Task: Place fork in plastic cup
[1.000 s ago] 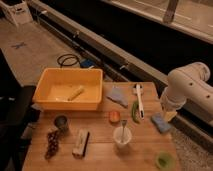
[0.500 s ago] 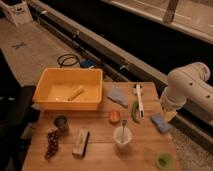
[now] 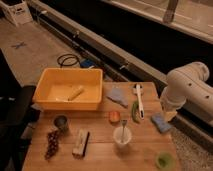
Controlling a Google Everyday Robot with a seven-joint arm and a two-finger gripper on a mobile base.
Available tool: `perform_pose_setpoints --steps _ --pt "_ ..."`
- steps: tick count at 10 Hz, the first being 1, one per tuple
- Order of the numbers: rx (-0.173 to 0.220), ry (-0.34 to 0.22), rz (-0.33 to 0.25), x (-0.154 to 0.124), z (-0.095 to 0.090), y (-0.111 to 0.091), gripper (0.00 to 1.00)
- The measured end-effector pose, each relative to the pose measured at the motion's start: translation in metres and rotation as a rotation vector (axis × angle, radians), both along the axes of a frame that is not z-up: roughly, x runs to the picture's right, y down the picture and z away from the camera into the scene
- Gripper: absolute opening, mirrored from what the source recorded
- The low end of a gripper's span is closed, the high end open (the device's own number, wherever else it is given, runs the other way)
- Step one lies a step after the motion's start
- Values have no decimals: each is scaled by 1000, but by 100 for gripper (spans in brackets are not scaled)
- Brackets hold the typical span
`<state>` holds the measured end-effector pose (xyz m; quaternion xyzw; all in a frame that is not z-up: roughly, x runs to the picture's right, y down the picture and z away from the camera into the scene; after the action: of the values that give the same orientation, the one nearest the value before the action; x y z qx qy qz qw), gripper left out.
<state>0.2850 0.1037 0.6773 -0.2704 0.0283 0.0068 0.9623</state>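
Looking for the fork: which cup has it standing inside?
The white cup in the middle, fork standing in it; the dark grey cup and green plastic cup show none. The gripper hovers by the blue sponge.

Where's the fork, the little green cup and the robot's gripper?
fork [image 3: 123, 126], camera view, handle standing in the white cup [image 3: 122, 141]
plastic cup [image 3: 164, 160], camera view, green, bottom right
gripper [image 3: 170, 116], camera view, tip, by the table's [image 3: 102, 152] right edge
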Motion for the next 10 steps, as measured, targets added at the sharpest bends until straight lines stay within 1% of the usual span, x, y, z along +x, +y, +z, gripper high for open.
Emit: perform_pose_setpoints --steps 1,2,5,6,7,8,9,10 --pt "7 -17 -23 -11 -3 -2 65" --pt "9 -45 -47 -32 -5 -4 65" --pt "-12 -134 -103 -95 -4 -2 65" --pt "-23 -176 -123 -123 -5 0 65" --pt "-43 -213 -133 -144 -7 3 65" --pt "-47 -221 -133 -148 -8 3 65" --pt "-51 -211 -135 -143 -8 5 65" --pt "-52 -214 -137 -145 -8 4 65"
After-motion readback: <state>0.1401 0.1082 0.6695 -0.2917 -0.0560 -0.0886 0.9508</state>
